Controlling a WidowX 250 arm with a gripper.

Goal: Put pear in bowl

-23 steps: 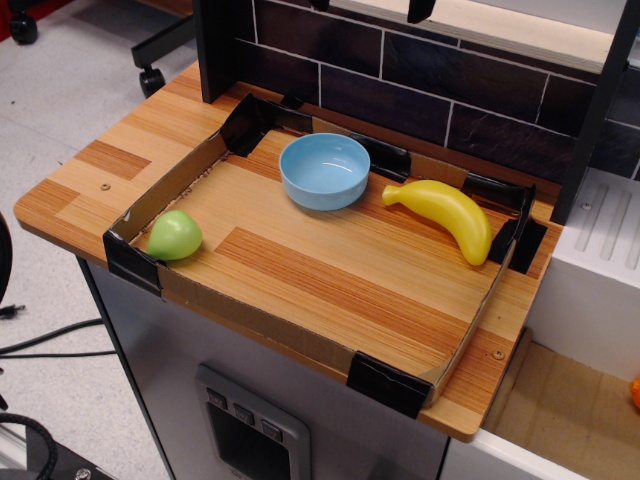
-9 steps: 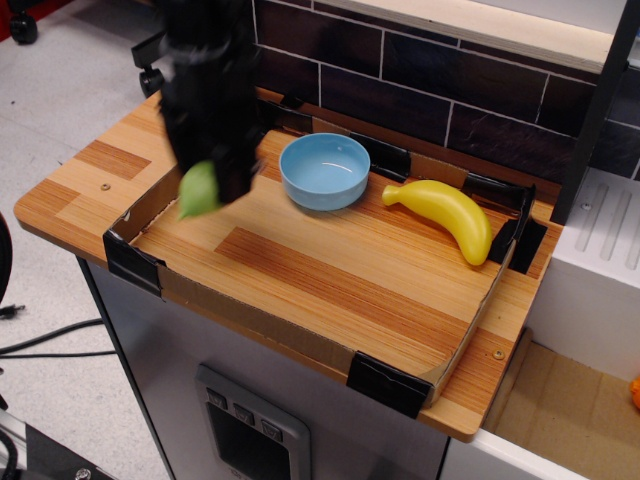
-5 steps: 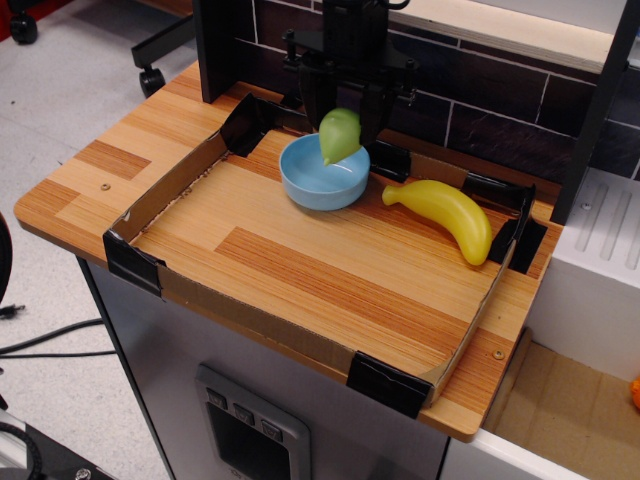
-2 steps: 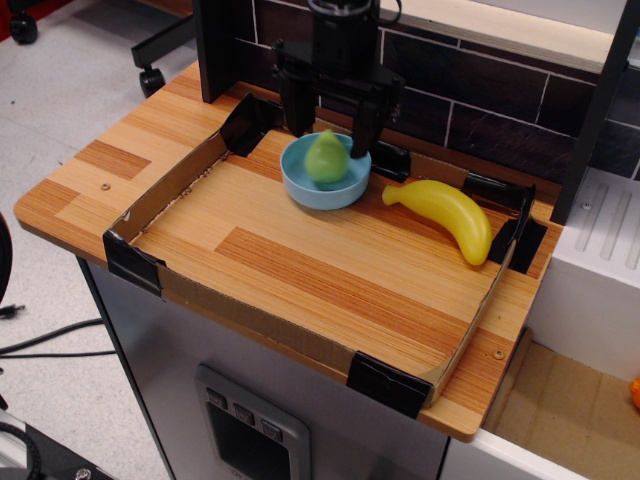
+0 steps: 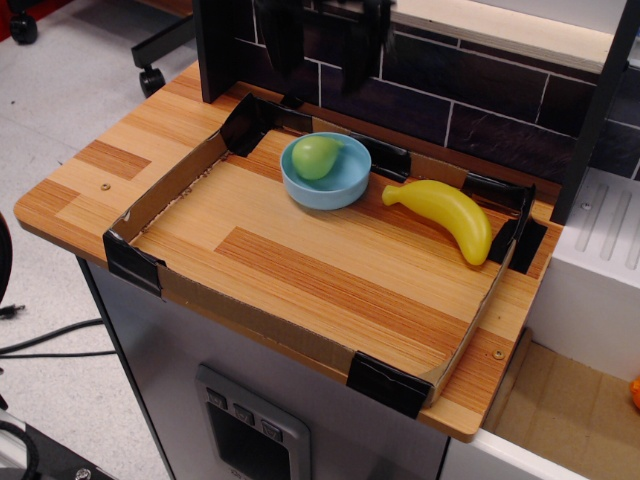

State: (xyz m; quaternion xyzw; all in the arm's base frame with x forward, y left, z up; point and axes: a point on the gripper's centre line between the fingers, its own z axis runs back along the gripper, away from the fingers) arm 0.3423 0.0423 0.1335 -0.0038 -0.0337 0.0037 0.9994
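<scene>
The light-green pear (image 5: 314, 157) lies inside the light-blue bowl (image 5: 345, 188), towards its left side. The bowl stands at the back of the cardboard-edged tray (image 5: 300, 255). My gripper (image 5: 324, 38) is high above the bowl at the top edge of the view, blurred. Its two dark fingers (image 5: 281, 38) stand wide apart with nothing between them.
A yellow banana (image 5: 448, 215) lies to the right of the bowl inside the tray. A dark tiled wall (image 5: 470, 95) stands behind the tray. A white unit (image 5: 595, 270) stands to the right of the wooden counter (image 5: 90, 170).
The gripper carried the pear from the tray's front left corner to above the bowl, let it go into the bowl, and has since risen clear with its fingers apart.
</scene>
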